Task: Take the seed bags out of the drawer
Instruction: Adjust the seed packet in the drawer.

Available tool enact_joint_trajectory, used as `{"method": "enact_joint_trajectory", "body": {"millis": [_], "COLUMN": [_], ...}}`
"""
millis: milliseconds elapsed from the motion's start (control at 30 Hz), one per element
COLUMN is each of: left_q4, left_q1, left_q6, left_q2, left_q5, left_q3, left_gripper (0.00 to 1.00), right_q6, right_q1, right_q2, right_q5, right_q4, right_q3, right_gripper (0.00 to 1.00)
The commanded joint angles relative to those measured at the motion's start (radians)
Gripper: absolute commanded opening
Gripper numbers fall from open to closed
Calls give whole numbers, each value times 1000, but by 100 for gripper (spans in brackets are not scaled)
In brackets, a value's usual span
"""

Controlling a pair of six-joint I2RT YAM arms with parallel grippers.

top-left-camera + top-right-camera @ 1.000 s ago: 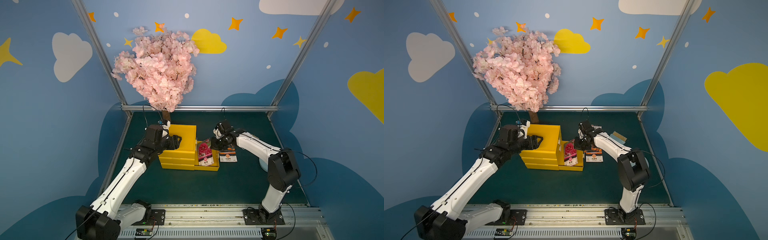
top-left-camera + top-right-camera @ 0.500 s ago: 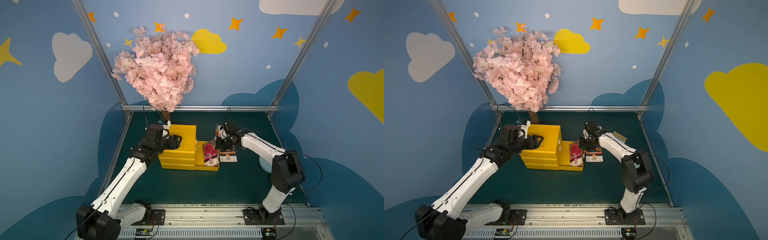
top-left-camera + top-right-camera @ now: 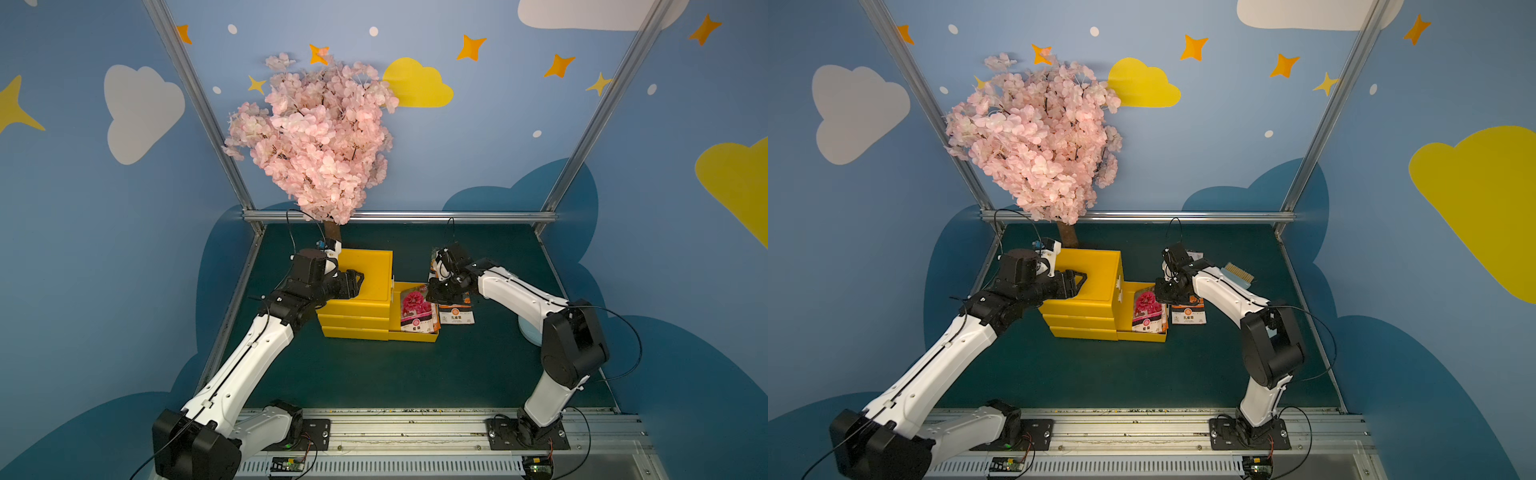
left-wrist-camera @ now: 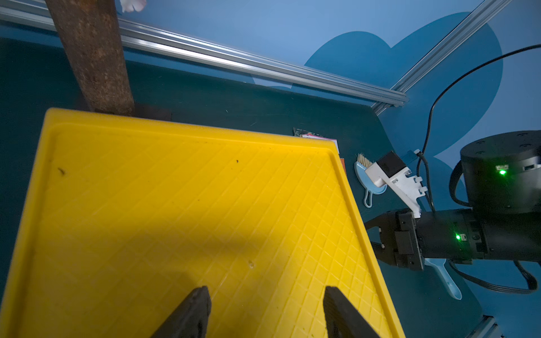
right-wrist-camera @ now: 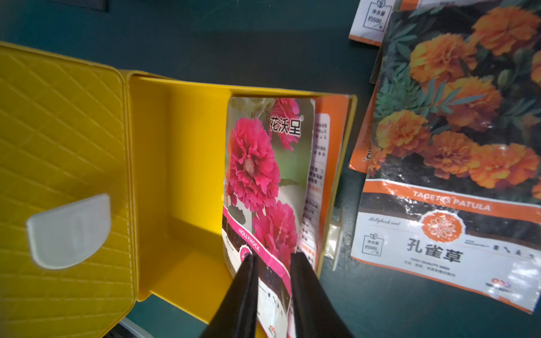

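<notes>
The yellow cabinet [image 3: 365, 286] has its bottom drawer [image 3: 415, 336] pulled out to the right. A pink-flower seed bag [image 3: 415, 309] [image 3: 1147, 309] [image 5: 257, 164] leans inside the drawer, with an orange-backed seed bag [image 5: 325, 164] behind it. Marigold seed bags [image 3: 457, 313] [image 3: 1188, 313] [image 5: 456, 146] lie on the mat beside the drawer. My right gripper [image 3: 434, 293] [image 5: 273, 256] hangs over the pink bag's lower edge, its jaws a narrow gap apart. My left gripper [image 3: 357, 282] [image 4: 266, 292] rests open on the cabinet top [image 4: 175, 204].
An artificial pink blossom tree [image 3: 320, 137] stands behind the cabinet, with its trunk [image 4: 93, 55] close to the cabinet's back edge. A blue brush [image 3: 1237, 274] [image 4: 370, 181] and a further seed bag [image 3: 1194, 255] lie behind the right arm. A pale disc [image 3: 528, 332] sits by the right arm.
The right gripper's jaws have parted. The pink bag, tilted up half a second ago, has settled back leaning in the drawer. The left arm has not moved.
</notes>
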Motion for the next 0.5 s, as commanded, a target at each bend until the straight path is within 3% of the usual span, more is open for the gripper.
{"method": "enact_joint_trajectory", "body": {"millis": [0, 200, 467], "left_q4": [-264, -261, -259], "left_q1": [-5, -4, -3], "left_q6": [-34, -33, -29], "left_q2": [63, 65, 69], "left_q5": [19, 20, 22], "left_q3": [-80, -80, -78], "left_gripper": [67, 67, 67], "right_q6": [-16, -20, -15], "right_q1": [20, 47, 69], "right_q2": [4, 44, 99], "right_q5": [47, 127, 133], "right_q4": [-46, -83, -83], "right_q3": [9, 32, 64], "right_gripper": [27, 31, 34]}}
